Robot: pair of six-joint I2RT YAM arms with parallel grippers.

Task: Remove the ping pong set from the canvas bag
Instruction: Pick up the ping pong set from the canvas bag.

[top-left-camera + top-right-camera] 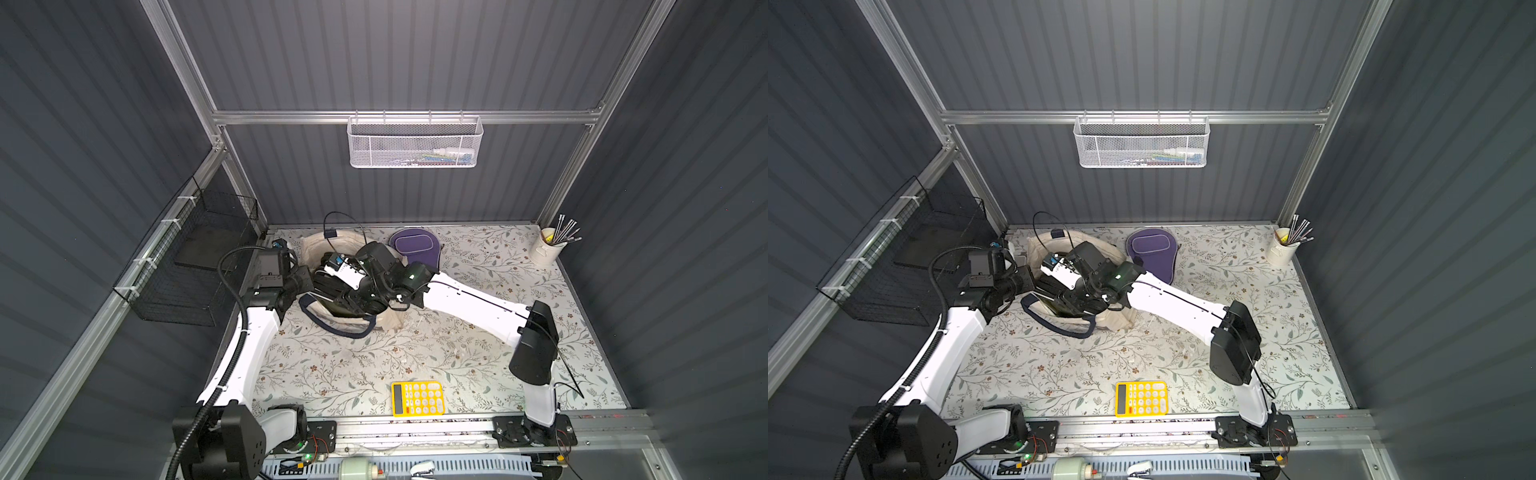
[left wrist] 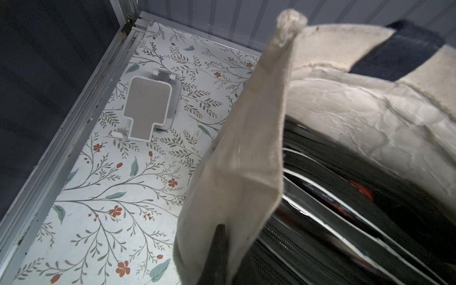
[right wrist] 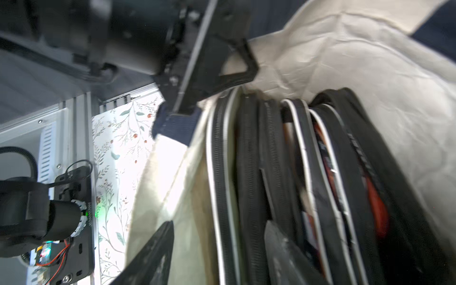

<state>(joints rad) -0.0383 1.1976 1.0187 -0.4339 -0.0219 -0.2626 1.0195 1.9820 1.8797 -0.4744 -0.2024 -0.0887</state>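
Top views put the yellow calculator (image 1: 417, 398) nearest us, at 6 o'clock on the floral tabletop (image 1: 332, 365). Past it, both arms reach to the canvas bag (image 1: 312, 248), which stands open at about 11 o'clock with its navy strap (image 1: 338, 330) looping toward 6 o'clock.

From the left wrist we see the left gripper (image 2: 220, 243) clamped tight on a fold of the bag's cream rim, and the fold stands upright.

From the right wrist we see the ping pong set (image 3: 249, 160) standing on edge inside the bag: black zippered cases with white piping and a flash of red. The right gripper (image 3: 219, 229) is down in the mouth with its jaws parted. One finger (image 3: 153, 254) is by the cream lining and the other (image 3: 281, 254) is over the cases. We cannot tell whether either touches the zipped edge between them.

A black wire basket (image 1: 195, 266) hangs at 9 o'clock. Just beyond the bag, at 12 o'clock, a purple paddle-shaped pouch (image 1: 417, 247) lies flat. A white cup of pens (image 1: 546, 247) fills the 2 o'clock corner. Farthest, a white mesh basket (image 1: 415, 143) hangs on the back wall.
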